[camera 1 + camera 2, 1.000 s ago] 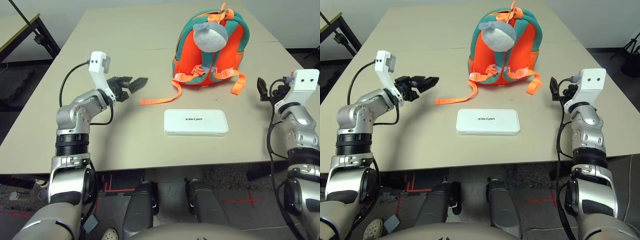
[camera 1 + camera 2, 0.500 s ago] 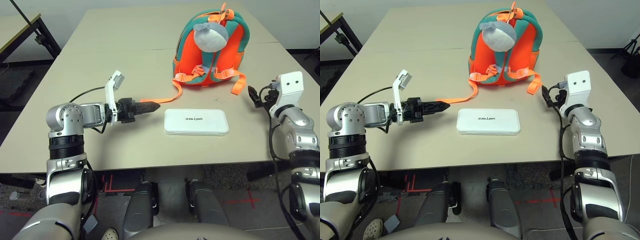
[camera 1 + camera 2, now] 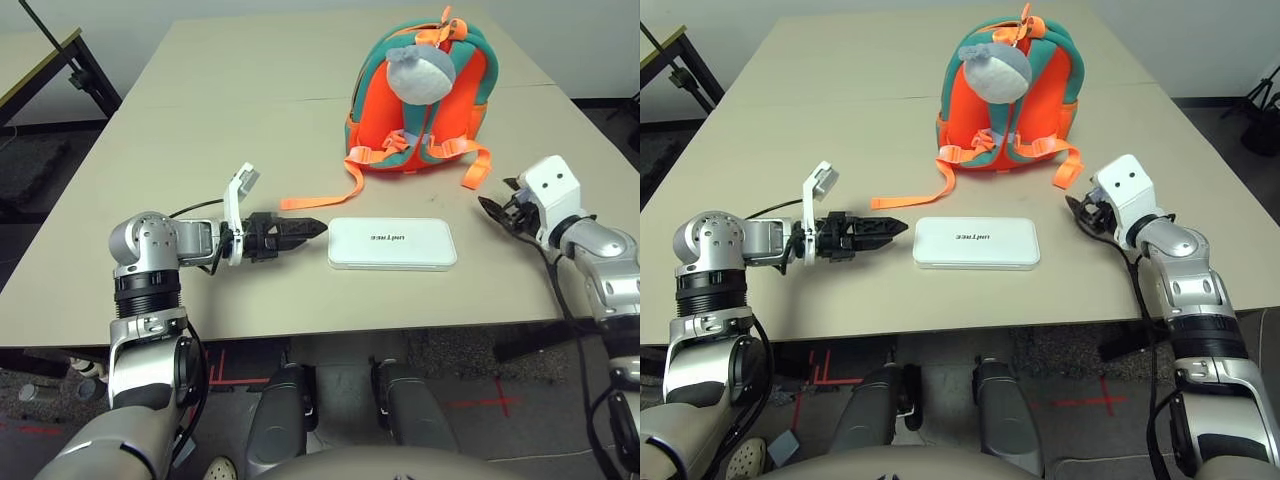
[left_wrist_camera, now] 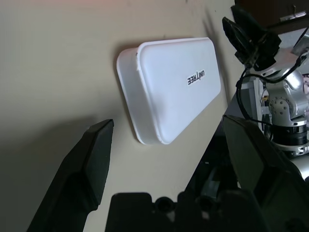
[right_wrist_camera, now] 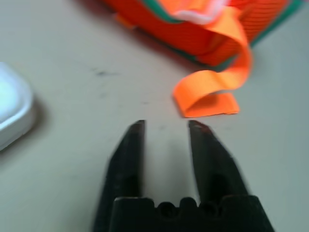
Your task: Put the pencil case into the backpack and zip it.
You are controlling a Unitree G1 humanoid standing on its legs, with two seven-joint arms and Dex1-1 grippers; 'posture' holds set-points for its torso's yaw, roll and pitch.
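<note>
The pencil case [image 3: 392, 244] is lying flat at the centre of the bench [image 3: 240, 110], in front of the backpack [image 3: 424, 95], which is standing upright in the upper middle of the frame. The left gripper [image 3: 310, 229] is reaching in from the left, its fingers spread wide and its tips just beside the case's left end, not touching it. The right gripper [image 3: 489, 208] is hovering at the right, fingers narrowly parted, near an orange strap end [image 5: 207, 96] and well apart from the case.
</note>
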